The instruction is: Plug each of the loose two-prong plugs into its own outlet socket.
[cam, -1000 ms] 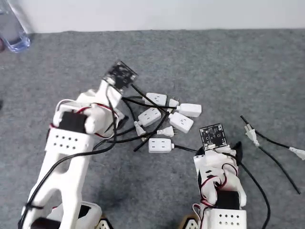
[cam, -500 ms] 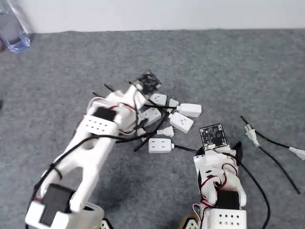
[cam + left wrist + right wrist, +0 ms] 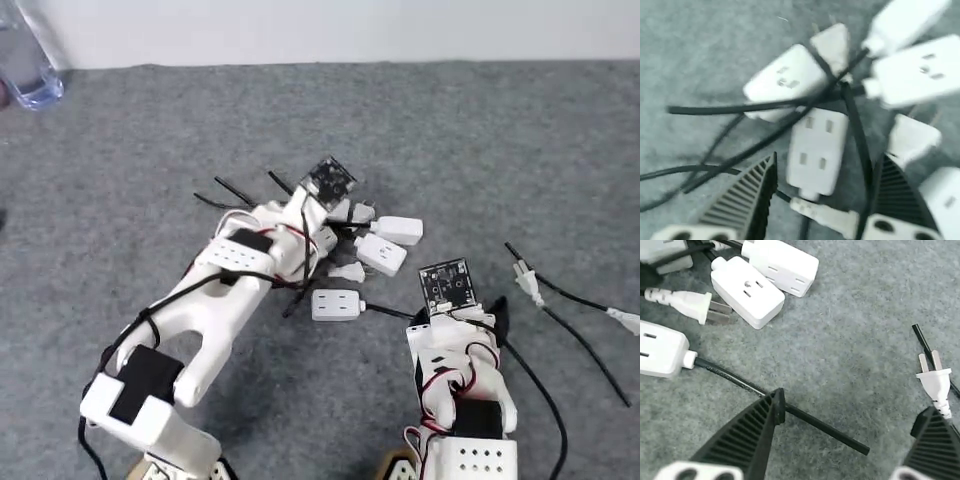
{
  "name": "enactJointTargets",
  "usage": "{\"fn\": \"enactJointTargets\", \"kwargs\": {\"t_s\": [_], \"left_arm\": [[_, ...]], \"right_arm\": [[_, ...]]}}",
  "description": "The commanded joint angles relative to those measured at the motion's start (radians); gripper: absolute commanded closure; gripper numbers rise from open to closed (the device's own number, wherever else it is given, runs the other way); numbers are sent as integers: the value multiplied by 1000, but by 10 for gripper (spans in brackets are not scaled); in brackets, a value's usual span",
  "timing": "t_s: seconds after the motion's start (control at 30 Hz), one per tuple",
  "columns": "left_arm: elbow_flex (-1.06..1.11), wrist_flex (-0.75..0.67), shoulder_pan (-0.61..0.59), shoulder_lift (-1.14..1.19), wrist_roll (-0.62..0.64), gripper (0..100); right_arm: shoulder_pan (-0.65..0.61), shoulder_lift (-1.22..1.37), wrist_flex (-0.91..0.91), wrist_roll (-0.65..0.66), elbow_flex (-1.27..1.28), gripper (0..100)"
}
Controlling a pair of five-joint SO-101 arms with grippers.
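Several white outlet sockets lie tangled with black cords mid-table, among them one socket [image 3: 336, 304] at the near side and another socket [image 3: 397, 229] at the right. My left gripper [image 3: 829, 162] hangs open just above a two-outlet socket [image 3: 815, 150], which lies between its fingers. A loose two-prong plug [image 3: 687, 301] rests beside a socket [image 3: 747, 292] in the cluster. My right gripper [image 3: 854, 405] is open over bare carpet with a black cord [image 3: 785, 407] passing under it. A second loose plug [image 3: 935, 382] lies near one fingertip, also seen as the plug [image 3: 527, 283] right of the right arm.
A further white cord end [image 3: 628, 320] lies at the far right edge. A clear plastic bottle [image 3: 25, 60] stands at the back left corner. Grey carpet [image 3: 480, 140] covers the table up to a white wall at the back.
My left arm has swung right and stretched out low over the socket cluster. The right arm, sockets and plugs have stayed put.
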Motion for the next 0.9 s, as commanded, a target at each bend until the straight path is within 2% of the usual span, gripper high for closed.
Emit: {"fn": "enactJointTargets", "kwargs": {"t_s": [0.0, 0.1, 0.23, 0.33, 0.5, 0.77, 0.87], "left_arm": [[-74, 21, -15, 0, -60, 704], [-90, 21, -20, 29, -123, 704], [-140, 28, -40, 117, -143, 704], [-220, 109, -57, 147, -158, 705], [-343, 348, -41, 123, -216, 705], [-358, 377, -71, 74, -227, 705], [-374, 428, -64, 38, -227, 705]], "right_arm": [[12, -16, 4, -5, 14, 623], [12, -16, 4, -5, 14, 623], [12, -16, 4, -5, 14, 623], [12, -16, 4, -5, 14, 623], [12, -16, 4, -5, 14, 623], [12, -16, 4, -5, 14, 623], [12, -16, 4, -5, 14, 623]]}}
